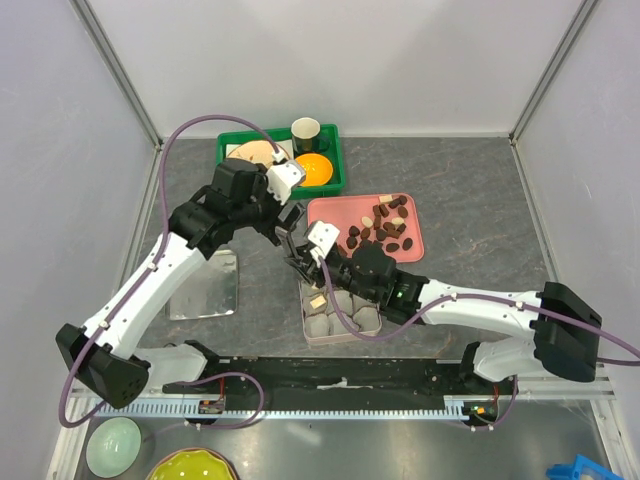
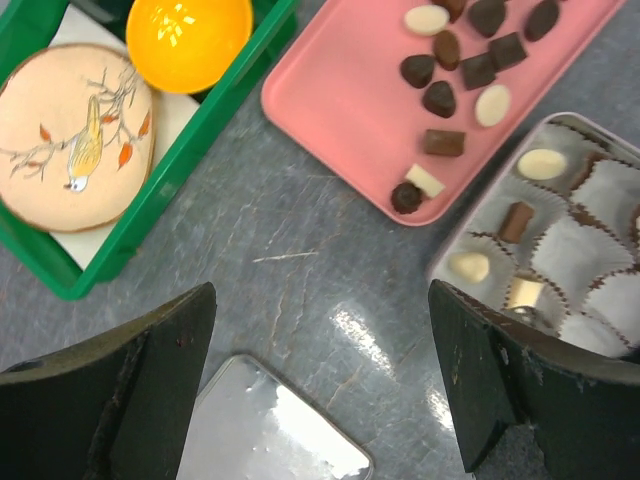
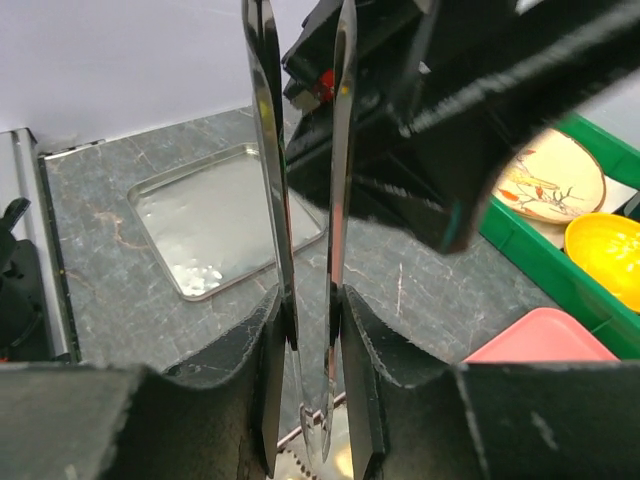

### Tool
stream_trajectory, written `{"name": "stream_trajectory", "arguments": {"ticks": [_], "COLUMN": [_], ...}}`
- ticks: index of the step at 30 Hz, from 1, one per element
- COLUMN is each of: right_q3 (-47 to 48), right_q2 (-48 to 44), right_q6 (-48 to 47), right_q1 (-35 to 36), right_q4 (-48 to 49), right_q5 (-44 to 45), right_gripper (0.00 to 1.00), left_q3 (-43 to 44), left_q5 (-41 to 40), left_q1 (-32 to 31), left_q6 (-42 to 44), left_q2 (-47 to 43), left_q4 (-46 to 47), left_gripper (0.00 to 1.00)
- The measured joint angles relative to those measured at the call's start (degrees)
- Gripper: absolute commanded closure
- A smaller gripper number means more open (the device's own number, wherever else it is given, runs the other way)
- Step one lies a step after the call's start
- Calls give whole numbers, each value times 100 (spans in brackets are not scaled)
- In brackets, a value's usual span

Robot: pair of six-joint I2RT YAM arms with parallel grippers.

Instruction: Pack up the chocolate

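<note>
We count thirteen pieces of the chocolate (image 2: 438, 98) in the left wrist view on the pink tray (image 2: 340, 100), ten dark or brown and three cream, though the frame edge cuts the tray off. Four more pieces, three cream and one brown, sit in crinkled paper cups (image 2: 580, 245) inside the one open tin (image 2: 598, 127), which lies just beside the tray. The right hand (image 3: 312, 330) is closed narrowly on one pair of metal tweezers (image 3: 300, 250), whose two blades point down towards the tin; we cannot tell whether their tips hold a piece. The left hand (image 2: 320, 300) hangs wide and empty above the grey worktop (image 2: 290, 250), near one flat tin lid (image 2: 280, 430). Behind, one green crate (image 2: 190, 150) holds one bird-painted plate (image 2: 75, 135), one orange bowl (image 2: 188, 40) and one dark cup (image 1: 306, 130)
</note>
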Motion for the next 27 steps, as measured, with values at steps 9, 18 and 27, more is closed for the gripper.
{"name": "stream_trajectory", "arguments": {"ticks": [9, 18, 27], "right_q3": [568, 765, 852], "right_q2": [433, 848, 1244], "right_q6": [-286, -302, -170], "right_q1": [-79, -216, -219], "right_q4": [-175, -293, 149], "right_q5": [50, 164, 684], "right_gripper": [69, 71, 70], "left_q3": [332, 358, 374], "left_q5": [-229, -520, -909], "left_q1": [-245, -323, -345], "left_q6": [0, 0, 2], "left_q2": [74, 79, 133], "left_q4": [-160, -166, -98], "left_gripper": [6, 6, 6]}}
